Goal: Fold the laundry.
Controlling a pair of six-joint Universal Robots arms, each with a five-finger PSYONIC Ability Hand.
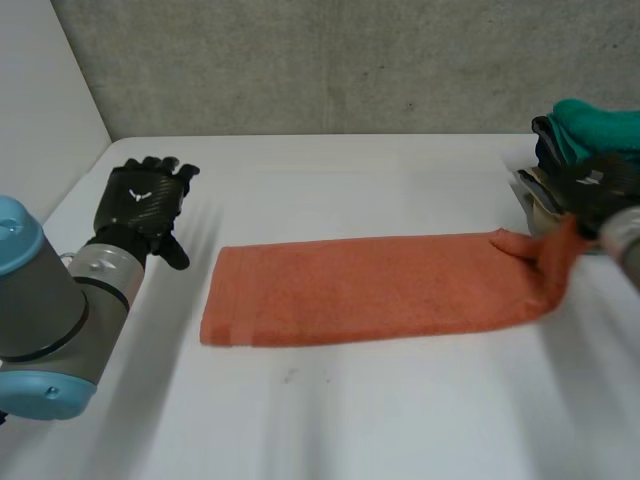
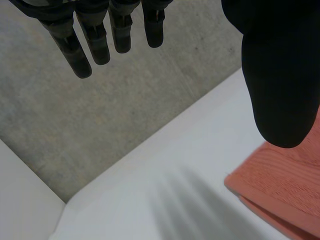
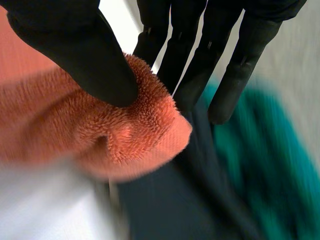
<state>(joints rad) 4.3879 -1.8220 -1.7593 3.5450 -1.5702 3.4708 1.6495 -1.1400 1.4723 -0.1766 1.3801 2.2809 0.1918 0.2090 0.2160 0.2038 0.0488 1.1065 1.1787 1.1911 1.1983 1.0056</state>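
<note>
The orange towel (image 1: 370, 290) lies across the middle of the white table (image 1: 350, 420) as a long, narrow strip, flat along nearly all its length. It looks already doubled lengthwise, since a second layer shows at the corner near the left hand. Only the towel's right end is off the surface, bunched and raised towards the right hand (image 1: 600, 190).

That end is up because the right hand has it. In the right wrist view the thumb presses down on a thick fold of orange pile, with the straight fingers on the far side of the fold, so the cloth is pinched between them. My guess is that this grip is meant to carry the end over towards the other end and halve the strip.

The left hand (image 1: 145, 200) hangs just off the towel's left end, apart from it. Its fingers are straight and spread, the thumb is well away from them, and it holds nothing. It seems placed to steady or catch that end once the fold comes across.

Behind the right hand, at the table's right edge, sits a pile of clothes (image 1: 585, 130), teal on top of dark. It is close enough that the raised end could brush it.
</note>
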